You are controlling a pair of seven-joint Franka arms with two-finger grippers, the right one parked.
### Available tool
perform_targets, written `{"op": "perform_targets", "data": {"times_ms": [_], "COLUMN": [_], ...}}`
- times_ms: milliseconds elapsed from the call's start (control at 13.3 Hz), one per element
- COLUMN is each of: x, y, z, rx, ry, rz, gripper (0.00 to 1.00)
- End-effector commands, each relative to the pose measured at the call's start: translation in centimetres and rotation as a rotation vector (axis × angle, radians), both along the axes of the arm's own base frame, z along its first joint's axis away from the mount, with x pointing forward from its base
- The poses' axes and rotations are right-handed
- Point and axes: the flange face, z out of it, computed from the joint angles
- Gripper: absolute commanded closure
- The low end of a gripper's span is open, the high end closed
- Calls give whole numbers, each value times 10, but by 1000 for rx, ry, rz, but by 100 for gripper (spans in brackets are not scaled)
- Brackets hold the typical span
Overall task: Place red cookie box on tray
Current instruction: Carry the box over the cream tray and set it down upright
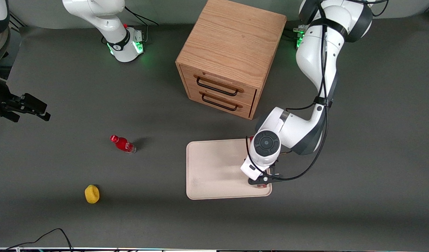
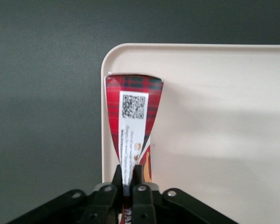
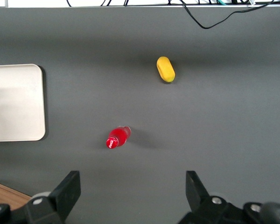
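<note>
The red cookie box (image 2: 133, 116), dark-red tartan with a white label patch and a QR code, is held level between the fingers of my left gripper (image 2: 128, 169), which is shut on it. One end is inside the cream-white tray (image 2: 214, 116), close to the rim at a rounded corner. I cannot tell whether it touches the tray floor. In the front view the gripper (image 1: 261, 176) hangs over the tray (image 1: 214, 168) at the edge toward the working arm's end. There the arm hides nearly all of the box, and only a red sliver (image 1: 251, 138) shows.
A wooden two-drawer cabinet (image 1: 232, 56) stands farther from the front camera than the tray. A small red bottle (image 1: 122, 144) and a yellow object (image 1: 92, 194) lie toward the parked arm's end of the table.
</note>
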Motion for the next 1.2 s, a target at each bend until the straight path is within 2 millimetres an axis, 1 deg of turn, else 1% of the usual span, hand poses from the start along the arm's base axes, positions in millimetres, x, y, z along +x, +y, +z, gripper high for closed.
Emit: {"op": "perform_targets", "data": {"times_ms": [0, 151, 301, 376, 452, 527, 602, 677, 753, 828, 903, 978, 1054, 1129], "x": [4, 6, 14, 17, 21, 25, 32, 39, 43, 44, 42, 41, 34, 24], "y": [0, 0, 11, 17, 24, 34, 51, 76, 99, 121, 140, 174, 206, 227], "z": [-8, -4, 14, 27, 48, 64, 86, 101, 121, 148, 160, 181, 198, 206], "rx": [31, 25, 4, -15, -46, -59, -67, -60, -47, -44, -34, -32, -32, -24], "ry": [-14, -22, -37, -33, -35, -30, -43, -37, -49, -59, -37, -32, -27, -18], "rz": [2, 9, 40, 64, 98, 122, 147, 168, 173, 119, 59, 14, -32, -71], "gripper": [0, 0, 0, 0, 0, 0, 0, 0, 0, 0, 0, 0, 0, 0]}}
